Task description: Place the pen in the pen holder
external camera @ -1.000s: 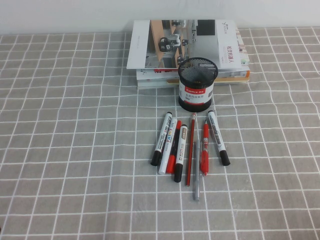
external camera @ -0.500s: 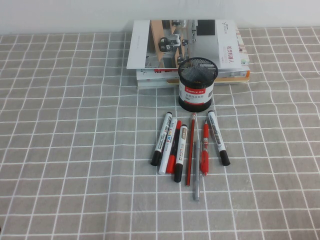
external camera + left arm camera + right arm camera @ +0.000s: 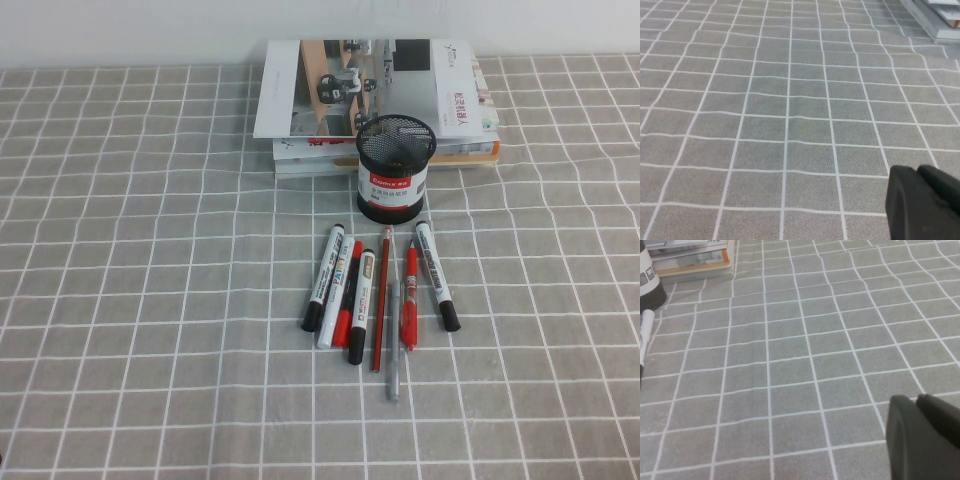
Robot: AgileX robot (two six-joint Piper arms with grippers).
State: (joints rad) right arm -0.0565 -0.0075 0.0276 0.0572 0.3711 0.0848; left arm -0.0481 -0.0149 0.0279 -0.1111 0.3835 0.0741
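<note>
The pen [image 3: 437, 262], a white marker with a black cap and dark lettering, lies at the right end of a row of pens in the high view. The black mesh pen holder [image 3: 396, 167] stands upright just behind the row and looks empty. Part of the holder shows in the right wrist view [image 3: 647, 282]. My left gripper [image 3: 917, 171] hovers over bare cloth, shut on nothing. My right gripper [image 3: 916, 400] is also shut and empty over cloth, to the right of the pens. Neither gripper shows in the high view.
Two more black-capped white markers [image 3: 322, 278] [image 3: 361, 292], a red-capped marker [image 3: 340, 293], a slim red pencil [image 3: 381, 298], a red pen [image 3: 409, 297] and a grey pen [image 3: 393, 350] lie in the row. A stack of books [image 3: 375, 100] sits behind the holder on the grey checked cloth [image 3: 150, 300].
</note>
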